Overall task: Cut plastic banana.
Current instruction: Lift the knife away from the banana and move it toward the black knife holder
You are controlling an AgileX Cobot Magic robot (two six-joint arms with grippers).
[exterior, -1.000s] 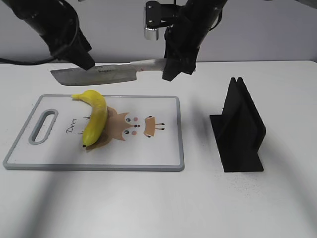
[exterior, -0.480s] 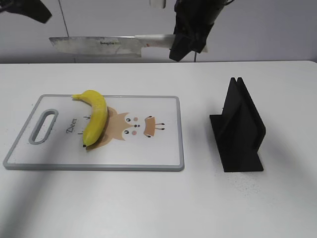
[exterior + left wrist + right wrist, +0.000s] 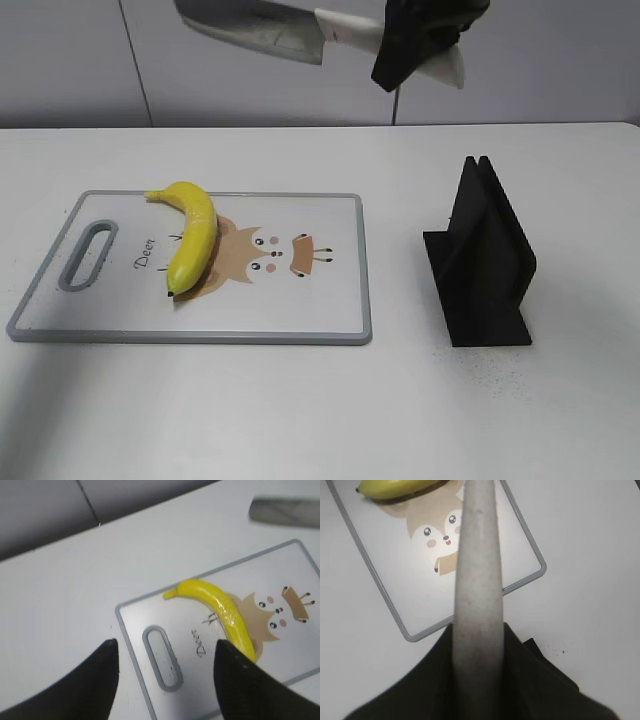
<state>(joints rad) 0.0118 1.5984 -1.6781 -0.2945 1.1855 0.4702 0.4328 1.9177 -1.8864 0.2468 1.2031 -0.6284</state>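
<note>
White tabletop (image 3: 300, 420) fills the lower part of the exterior view, with a grey wall panel behind it along the top of the frame. At left of centre lies a white cutting board (image 3: 330, 300) with a grey rim, a handle slot at its left end and a cartoon deer print in the middle. The plastic banana (image 3: 192, 232) lies on the board's left half, stem toward the upper left of the frame, its lower end touching the print. To the right of the board, well apart from it, stands a black knife stand (image 3: 485, 262).

At the top centre of the exterior view, the right gripper (image 3: 415, 45) is closed around the white handle of a knife (image 3: 262, 28); the blade points toward the upper left of the frame, high above the board. In the right wrist view the handle runs up the middle of the frame between the dark jaws.

The left gripper (image 3: 165, 672) appears only in the left wrist view, jaws spread wide and holding nothing, above the board's slot end.
</note>
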